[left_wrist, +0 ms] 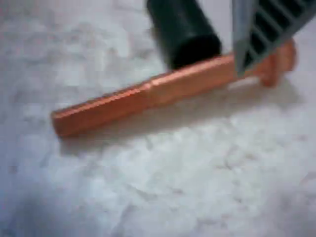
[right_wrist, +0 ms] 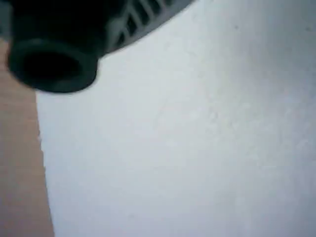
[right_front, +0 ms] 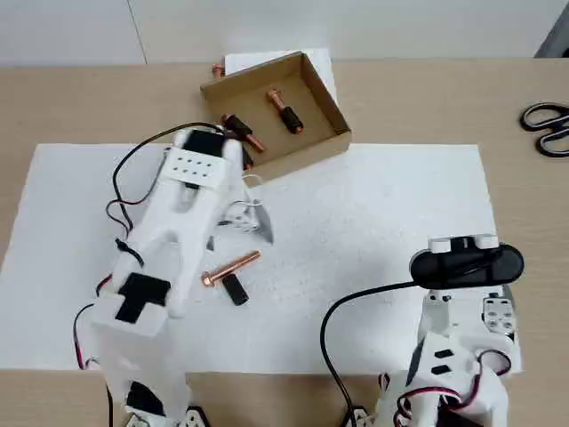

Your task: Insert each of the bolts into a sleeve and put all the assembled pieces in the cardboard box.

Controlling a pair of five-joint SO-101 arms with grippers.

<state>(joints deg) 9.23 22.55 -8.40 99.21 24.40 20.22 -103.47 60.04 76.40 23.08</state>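
A copper bolt (right_front: 231, 267) lies on the white mat (right_front: 373, 249) with a black sleeve (right_front: 235, 289) beside its head end. My left gripper (right_front: 247, 219) hangs open just beyond them, toward the box. The left wrist view shows the bolt (left_wrist: 148, 98) close up, the sleeve (left_wrist: 182, 29) touching it and one grey finger (left_wrist: 266, 29) over its head. The cardboard box (right_front: 324, 98) holds three bolts in sleeves (right_front: 242, 131) (right_front: 286, 111). My right gripper (right_wrist: 64, 49) is shut on another black sleeve (right_wrist: 49, 64), above the mat's edge near the front of the table.
The right arm (right_front: 467, 267) sits folded at the front right. Scissors (right_front: 547, 129) lie at the far right of the wooden table. Behind the box's far left corner a copper piece (right_front: 217, 69) pokes out. The left arm's cable (right_front: 133, 169) loops over the mat.
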